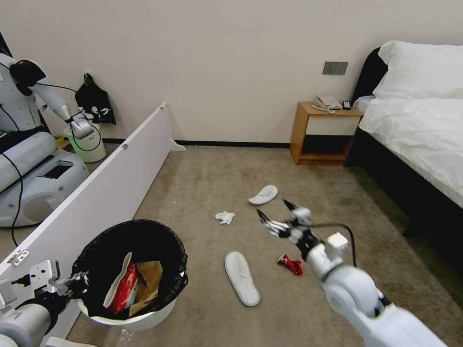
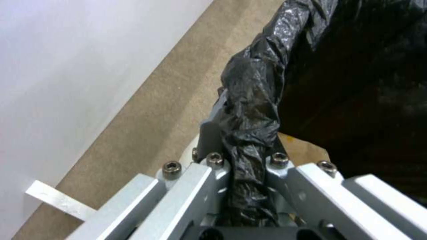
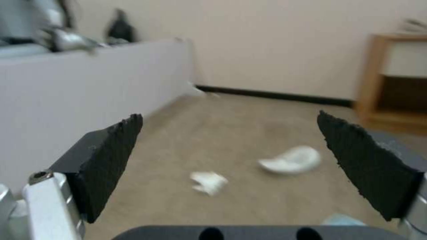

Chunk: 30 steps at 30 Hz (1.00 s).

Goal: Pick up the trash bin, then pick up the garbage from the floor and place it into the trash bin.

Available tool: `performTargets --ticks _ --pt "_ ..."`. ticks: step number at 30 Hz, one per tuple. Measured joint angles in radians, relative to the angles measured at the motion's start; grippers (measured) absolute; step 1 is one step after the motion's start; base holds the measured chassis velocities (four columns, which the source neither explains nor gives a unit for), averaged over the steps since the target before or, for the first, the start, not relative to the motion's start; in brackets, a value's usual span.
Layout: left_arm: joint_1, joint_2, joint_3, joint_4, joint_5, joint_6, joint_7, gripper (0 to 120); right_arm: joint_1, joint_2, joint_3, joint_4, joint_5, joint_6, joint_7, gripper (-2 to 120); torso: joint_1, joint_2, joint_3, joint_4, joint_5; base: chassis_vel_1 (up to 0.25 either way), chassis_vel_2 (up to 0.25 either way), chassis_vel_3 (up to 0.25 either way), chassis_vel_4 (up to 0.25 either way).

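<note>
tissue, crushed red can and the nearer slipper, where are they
tissue (image 1: pixel 224 217), head view, middle of the crumpled white wad
crushed red can (image 1: pixel 290 264), head view, centre of the red body
nearer slipper (image 1: pixel 241 277), head view, middle of the sole

bed (image 1: pixel 424 135) cut off at edge.

text: none legible | labels: none | numbers: none
</note>
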Motion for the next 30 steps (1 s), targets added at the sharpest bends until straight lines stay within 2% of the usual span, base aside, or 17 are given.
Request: performTargets --ticks 4,7,10,12,15,17,18,19,22,30 --pt "-0.01 -0.003 0.003 0.012 0.017 -0.001 0.006 3 -0.101 0.026 0.059 -0.006 -0.04 0.0 0.011 100 0.0 0.0 0.0 -0.0003 0.0001 0.0 0.0 0.0 0.0" --pt "-0.031 -0.012 0.012 0.022 0.022 -0.002 0.007 3 -0.233 0.079 0.136 -0.018 -0.104 0.019 0.009 100 0.0 0.0 0.0 -0.0005 0.0 0.0 0.0 0.0 0.0" --pt "-0.034 -0.013 0.013 0.024 0.022 -0.003 0.008 3 -0.28 0.112 0.164 -0.022 -0.141 0.03 0.002 100 0.0 0.0 0.0 -0.0003 -0.0003 0.0 0.0 0.0 0.0" --pt "-0.035 -0.014 0.013 0.026 0.021 -0.003 0.009 3 -0.346 0.183 0.206 -0.032 -0.213 0.056 -0.013 100 0.0 0.0 0.0 -0.0002 0.0001 0.0 0.0 0.0 0.0" --pt "-0.035 -0.016 0.013 0.026 0.021 -0.003 0.01 3 -0.368 0.215 0.222 -0.037 -0.237 0.066 -0.02 100 0.0 0.0 0.0 0.0003 -0.0004 0.0 0.0 0.0 0.0" --pt "-0.04 -0.024 0.014 0.028 0.02 -0.004 0.011 3 -0.428 0.307 0.27 -0.056 -0.316 0.122 -0.071 100 0.0 0.0 0.0 -0.0003 0.0003 0.0 0.0 0.0 0.0" --pt "-0.04 -0.024 0.014 0.028 0.02 -0.004 0.011 3 -0.428 0.307 0.27 -0.056 -0.316 0.122 -0.071 100 0.0 0.0 0.0 -0.0003 0.0003 0.0 0.0 0.0 0.0" --pt "-0.045 -0.029 0.017 0.03 0.02 -0.004 0.011 3 -0.459 0.346 0.294 -0.067 -0.348 0.157 -0.098 100 0.0 0.0 0.0 -0.0002 -0.0004 0.0 0.0 0.0 0.0" --pt "-0.049 -0.034 0.02 0.03 0.019 -0.005 0.011 3 -0.499 0.385 0.322 -0.074 -0.382 0.187 -0.12 100 0.0 0.0 0.0 -0.0002 0.0 0.0 0.0 0.0 0.0" --pt "-0.046 -0.036 0.028 0.031 0.018 -0.005 0.019 3 -0.523 0.39 0.34 -0.058 -0.4 0.198 -0.131 100 0.0 0.0 0.0 0.0 -0.0001 -0.06 0.051 0.068 -0.058"
